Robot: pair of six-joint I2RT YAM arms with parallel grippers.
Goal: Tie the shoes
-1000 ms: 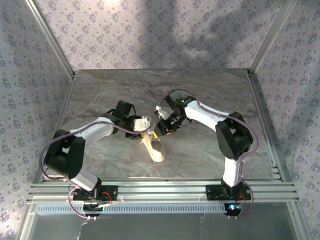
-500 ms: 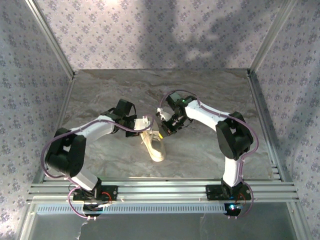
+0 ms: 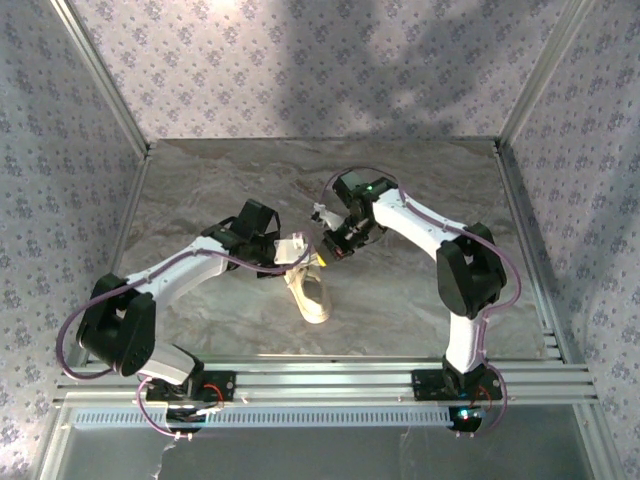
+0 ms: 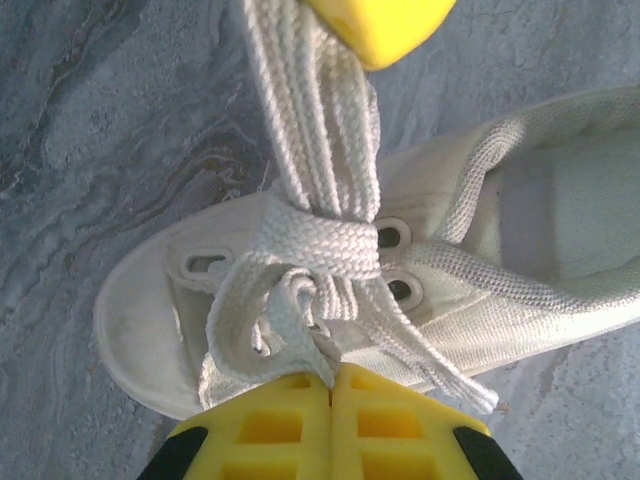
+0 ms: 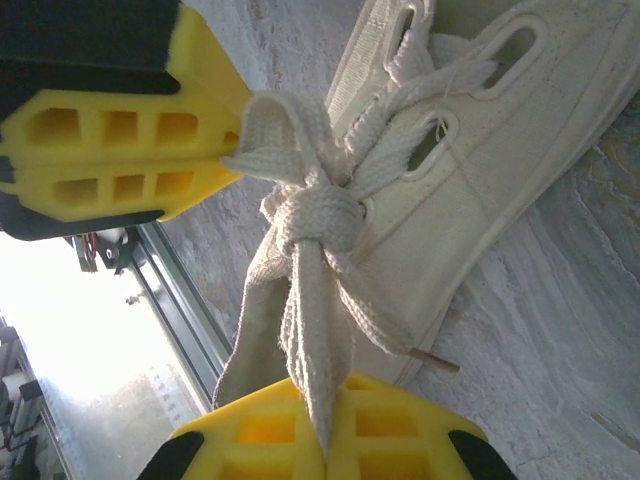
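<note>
The cream-white shoe (image 3: pixel 312 297) lies on the marble table, toe toward the back. Its white laces (image 4: pixel 325 245) meet in a knot over the eyelets, with a loop running off to each side. In the left wrist view, my left gripper (image 4: pixel 331 380) is shut on one lace loop close to the shoe's (image 4: pixel 520 270) side. My right gripper (image 5: pixel 326 410) is shut on the other loop, which runs taut from the knot (image 5: pixel 318 225). From above, the left gripper (image 3: pixel 296 250) and right gripper (image 3: pixel 328 244) face each other just beyond the shoe's opening.
The marble tabletop (image 3: pixel 400 310) is walled by patterned panels (image 3: pixel 60 180) on the left, right and back. An aluminium rail (image 3: pixel 320 380) runs along the near edge, carrying both arm bases. A loose lace end with its aglet (image 5: pixel 435 358) hangs beside the shoe.
Both grippers have gone from open to shut on the lace loops. The left arm has risen slightly, and the right gripper has drawn slightly back.
</note>
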